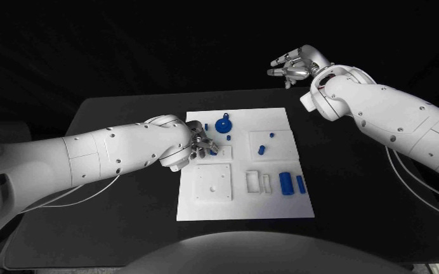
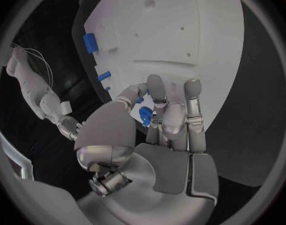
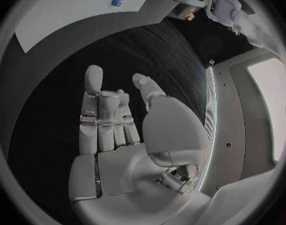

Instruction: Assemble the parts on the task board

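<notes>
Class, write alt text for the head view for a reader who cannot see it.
The left hand holds a small blue part over the white rectangular task board on the black table. The right hand hovers open beyond the table's far edge.

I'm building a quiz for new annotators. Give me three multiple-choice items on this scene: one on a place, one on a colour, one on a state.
1. Where is the right robot hand?
A. On the board
B. Raised beyond the table's far edge
C. Under the table

2. What colour is the round disc-shaped part on the white task board?
A. Blue
B. Red
C. Green

3. What is the left robot hand doing?
A. Lying flat, empty
B. Pinching a small blue part
C. Gripping the board's edge

Key: B, the head view shows it raised past the table; A, the disc is blue; B, the wrist view shows blue between fingertips.
</notes>
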`<action>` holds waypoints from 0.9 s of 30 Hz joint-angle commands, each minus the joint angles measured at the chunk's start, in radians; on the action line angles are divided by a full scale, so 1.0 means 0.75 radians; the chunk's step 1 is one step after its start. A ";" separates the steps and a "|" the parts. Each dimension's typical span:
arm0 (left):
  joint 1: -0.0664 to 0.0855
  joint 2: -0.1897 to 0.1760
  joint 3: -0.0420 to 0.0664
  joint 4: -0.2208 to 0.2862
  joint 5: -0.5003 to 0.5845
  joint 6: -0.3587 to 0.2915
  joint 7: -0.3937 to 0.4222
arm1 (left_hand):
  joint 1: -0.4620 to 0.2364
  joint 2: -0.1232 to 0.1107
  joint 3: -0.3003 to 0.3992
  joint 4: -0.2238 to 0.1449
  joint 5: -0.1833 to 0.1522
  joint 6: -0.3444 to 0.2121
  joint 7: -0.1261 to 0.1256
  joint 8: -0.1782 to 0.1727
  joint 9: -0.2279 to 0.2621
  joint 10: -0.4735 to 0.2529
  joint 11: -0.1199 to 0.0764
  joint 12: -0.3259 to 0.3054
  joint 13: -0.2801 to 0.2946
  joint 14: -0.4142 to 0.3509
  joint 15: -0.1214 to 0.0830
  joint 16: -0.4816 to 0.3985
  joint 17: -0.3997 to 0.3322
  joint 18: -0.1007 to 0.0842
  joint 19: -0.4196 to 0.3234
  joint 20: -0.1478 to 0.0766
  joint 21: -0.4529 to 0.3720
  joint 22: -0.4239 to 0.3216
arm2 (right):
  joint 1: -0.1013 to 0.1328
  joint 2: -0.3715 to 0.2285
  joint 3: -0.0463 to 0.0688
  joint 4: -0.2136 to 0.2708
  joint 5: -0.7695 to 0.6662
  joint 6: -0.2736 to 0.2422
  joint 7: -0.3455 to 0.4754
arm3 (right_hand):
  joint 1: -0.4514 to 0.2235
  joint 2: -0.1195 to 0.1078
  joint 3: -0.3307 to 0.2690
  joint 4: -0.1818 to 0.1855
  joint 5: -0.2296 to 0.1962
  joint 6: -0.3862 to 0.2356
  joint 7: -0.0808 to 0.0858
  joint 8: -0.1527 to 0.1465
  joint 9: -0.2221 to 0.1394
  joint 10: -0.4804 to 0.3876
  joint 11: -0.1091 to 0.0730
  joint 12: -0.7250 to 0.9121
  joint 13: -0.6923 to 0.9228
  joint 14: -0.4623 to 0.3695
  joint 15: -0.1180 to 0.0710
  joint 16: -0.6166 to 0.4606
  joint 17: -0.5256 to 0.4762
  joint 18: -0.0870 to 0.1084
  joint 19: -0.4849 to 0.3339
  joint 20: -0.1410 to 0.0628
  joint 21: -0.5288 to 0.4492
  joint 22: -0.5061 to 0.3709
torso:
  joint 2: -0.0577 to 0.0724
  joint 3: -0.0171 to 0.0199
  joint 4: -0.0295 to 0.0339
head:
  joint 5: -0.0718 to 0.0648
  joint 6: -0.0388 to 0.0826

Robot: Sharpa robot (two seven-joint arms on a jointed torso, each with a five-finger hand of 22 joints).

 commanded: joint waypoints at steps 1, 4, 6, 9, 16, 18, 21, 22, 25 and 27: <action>-0.002 0.004 0.000 0.000 -0.014 0.039 -0.013 | 0.015 -0.001 0.110 -0.103 0.005 0.247 -0.140 0.004 0.002 0.045 -0.030 0.003 -0.001 0.003 -0.005 0.001 0.000 0.015 -0.005 0.007 0.005 0.024 | 0.000 0.001 0.001 0.001 -0.002 0.016 0.004 | -0.010 -0.004 0.004 0.002 0.005 0.008 -0.003 -0.005 -0.001 -0.010 0.001 -0.003 -0.001 0.000 -0.008 -0.002 0.002 0.011 0.045 -0.002 0.001 -0.002 | 0.000 0.0004 -0.0001 | 0.001 0.000; -0.002 0.006 0.000 -0.002 -0.015 0.047 -0.016 | 0.016 -0.001 0.110 -0.104 0.003 0.248 -0.140 0.004 0.002 0.045 -0.030 0.004 -0.001 0.004 -0.004 0.002 0.002 0.015 -0.005 0.008 0.005 0.024 | 0.000 0.001 0.001 0.001 -0.002 0.016 0.004 | -0.010 -0.004 0.004 0.002 0.005 0.008 -0.003 -0.005 -0.001 -0.010 0.001 -0.003 -0.001 0.000 -0.008 -0.002 0.002 0.011 0.045 -0.002 0.001 -0.002 | 0.000 0.0002 -0.0001 | 0.001 0.000; -0.002 0.008 0.000 -0.003 -0.015 0.052 -0.017 | 0.016 -0.001 0.110 -0.104 0.003 0.248 -0.140 0.004 0.002 0.045 -0.030 0.004 -0.001 0.004 -0.004 0.002 0.002 0.015 -0.005 0.008 0.005 0.024 | 0.000 0.002 0.001 0.001 -0.002 0.015 0.004 | -0.010 -0.004 0.004 0.002 0.005 0.008 -0.003 -0.004 -0.001 -0.010 0.001 -0.003 -0.001 0.000 -0.008 -0.003 0.001 0.011 0.045 -0.002 0.001 -0.002 | 0.000 0.0001 -0.0007 | 0.001 0.000; -0.002 0.011 0.000 -0.006 -0.016 0.057 -0.020 | 0.013 0.003 0.109 -0.101 -0.001 0.251 -0.141 0.006 0.003 0.045 -0.030 0.008 0.000 0.006 -0.004 0.006 0.008 0.015 -0.004 0.008 0.006 0.025 | 0.000 0.001 0.001 0.001 -0.002 0.015 0.004 | -0.010 -0.004 0.005 0.002 0.007 0.008 -0.003 -0.004 -0.001 -0.010 0.001 -0.003 -0.001 -0.001 -0.008 -0.004 0.001 0.011 0.045 -0.002 0.001 -0.003 | 0.000 0.0000 -0.0011 | 0.000 0.000; -0.003 0.023 0.000 -0.018 -0.016 0.061 -0.021 | 0.012 0.006 0.107 -0.099 -0.006 0.249 -0.141 0.007 0.012 0.045 -0.030 0.011 -0.003 0.006 -0.004 0.008 0.007 0.016 -0.004 0.009 0.007 0.025 | 0.000 0.001 0.001 0.002 -0.002 0.015 0.004 | -0.010 -0.004 0.005 0.002 0.007 0.008 -0.003 -0.004 -0.001 -0.010 0.001 -0.003 -0.001 -0.001 -0.008 -0.004 0.001 0.011 0.045 -0.002 0.001 -0.003 | 0.000 0.0003 -0.0014 | -0.002 0.000; -0.003 0.026 0.000 -0.020 -0.016 0.063 -0.021 | 0.012 0.008 0.107 -0.098 -0.010 0.250 -0.141 0.007 0.013 0.045 -0.030 0.012 -0.004 0.006 -0.004 0.009 0.008 0.016 -0.003 0.009 0.008 0.025 | 0.000 0.001 0.001 0.002 -0.002 0.015 0.004 | -0.010 -0.004 0.005 0.002 0.007 0.008 -0.003 -0.004 -0.001 -0.010 0.001 -0.003 -0.001 -0.001 -0.008 -0.004 0.001 0.011 0.045 -0.002 0.001 -0.003 | 0.000 0.0007 -0.0014 | -0.001 0.000; -0.004 0.031 0.000 -0.022 -0.016 0.066 -0.020 | 0.012 0.008 0.107 -0.098 -0.010 0.250 -0.141 0.007 0.013 0.045 -0.030 0.012 -0.004 0.006 -0.004 0.009 0.008 0.016 -0.003 0.009 0.008 0.025 | 0.000 0.001 0.001 0.002 -0.002 0.015 0.004 | -0.010 -0.004 0.005 0.002 0.007 0.008 -0.003 -0.004 -0.001 -0.010 0.001 -0.003 -0.001 -0.001 -0.008 -0.004 0.001 0.011 0.045 -0.002 0.001 -0.003 | 0.000 0.0005 -0.0013 | -0.001 0.000; -0.004 0.032 0.000 -0.023 -0.016 0.067 -0.019 | 0.010 0.011 0.106 -0.096 -0.013 0.251 -0.142 0.008 0.017 0.045 -0.030 0.015 -0.005 0.007 -0.004 0.011 0.011 0.016 -0.004 0.010 0.008 0.024 | 0.000 0.001 0.001 0.002 -0.002 0.015 0.004 | -0.010 -0.004 0.005 0.002 0.007 0.008 -0.003 -0.004 -0.001 -0.010 0.001 -0.003 -0.001 -0.001 -0.008 -0.004 0.001 0.011 0.045 -0.002 0.001 -0.003 | 0.000 0.0005 -0.0015 | -0.002 0.000; -0.004 0.037 0.000 -0.025 -0.016 0.072 -0.018 | 0.009 0.013 0.106 -0.095 -0.016 0.251 -0.142 0.007 0.019 0.045 -0.030 0.016 -0.006 0.007 -0.004 0.011 0.010 0.016 -0.003 0.010 0.008 0.024 | 0.000 0.001 0.001 0.002 -0.002 0.015 0.004 | -0.010 -0.004 0.005 0.002 0.007 0.008 -0.003 -0.004 -0.001 -0.010 0.001 -0.003 -0.001 -0.001 -0.008 -0.004 0.001 0.011 0.045 -0.002 0.001 -0.003 | 0.000 0.0004 -0.0010 | -0.002 0.000; -0.004 0.040 0.000 -0.027 -0.016 0.078 -0.018 | 0.008 0.016 0.104 -0.094 -0.022 0.254 -0.144 0.009 0.025 0.045 -0.030 0.019 -0.008 0.009 -0.004 0.014 0.014 0.016 -0.003 0.010 0.008 0.024 | 0.000 0.001 0.001 0.002 -0.002 0.015 0.004 | -0.010 -0.004 0.005 0.002 0.007 0.008 -0.003 -0.004 -0.001 -0.010 0.001 -0.003 -0.001 -0.001 -0.008 -0.004 0.001 0.011 0.045 -0.002 0.001 -0.003 | 0.000 0.0006 -0.0007 | -0.002 0.000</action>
